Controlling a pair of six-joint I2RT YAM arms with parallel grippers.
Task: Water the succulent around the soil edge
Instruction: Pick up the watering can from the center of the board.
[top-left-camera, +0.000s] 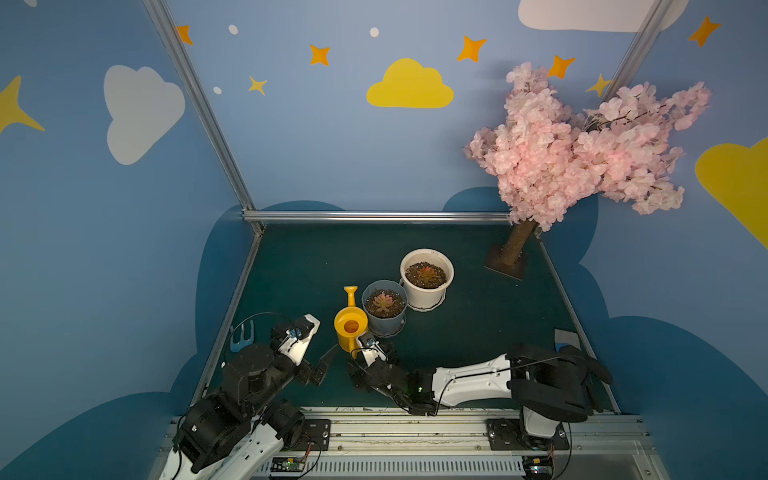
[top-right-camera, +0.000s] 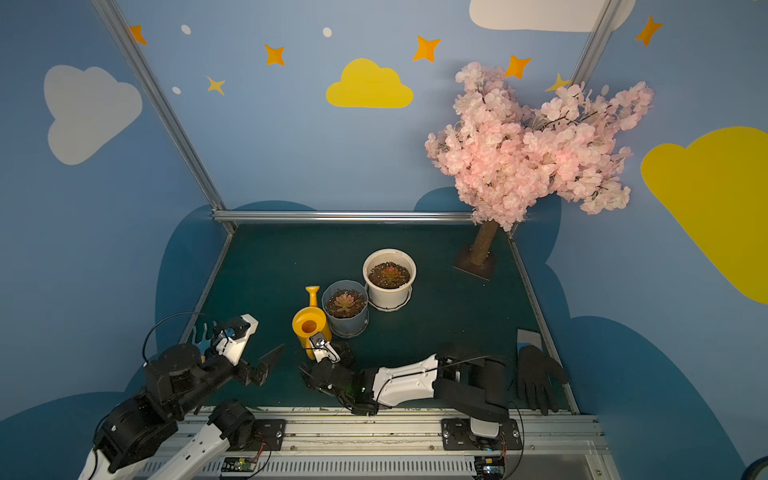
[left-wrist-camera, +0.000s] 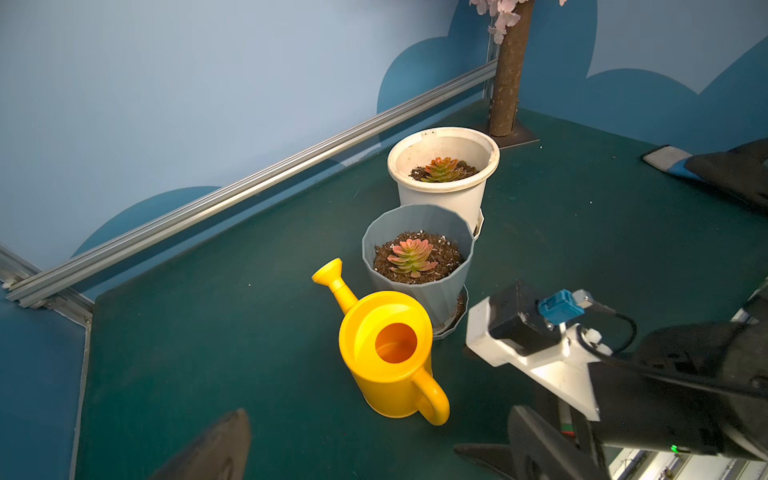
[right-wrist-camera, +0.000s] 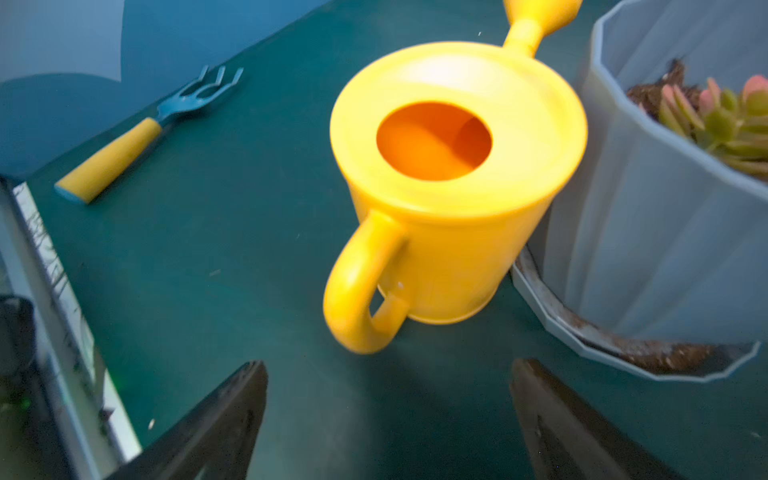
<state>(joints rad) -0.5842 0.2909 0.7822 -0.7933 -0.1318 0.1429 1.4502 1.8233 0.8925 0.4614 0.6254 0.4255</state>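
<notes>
A yellow watering can (top-left-camera: 351, 328) stands upright on the green table, touching the saucer of a grey-blue ribbed pot (top-left-camera: 384, 328). That pot holds a pink-green succulent (top-left-camera: 381, 302) in dark soil. Behind it, a white pot (top-left-camera: 428, 297) holds a second succulent (top-left-camera: 426, 274). My right gripper (right-wrist-camera: 386, 370) is open just in front of the can's handle (right-wrist-camera: 357, 282), with nothing between its fingers. To the left of the can, my left gripper (left-wrist-camera: 379, 424) is open and empty too, its camera looking at the can (left-wrist-camera: 386, 353) and both pots.
A blue hand rake with a yellow handle (right-wrist-camera: 124, 153) lies at the table's left edge. A black glove (top-right-camera: 538, 374) lies at the front right. A pink blossom tree (top-left-camera: 515, 245) stands at the back right corner. Aluminium rails border the table.
</notes>
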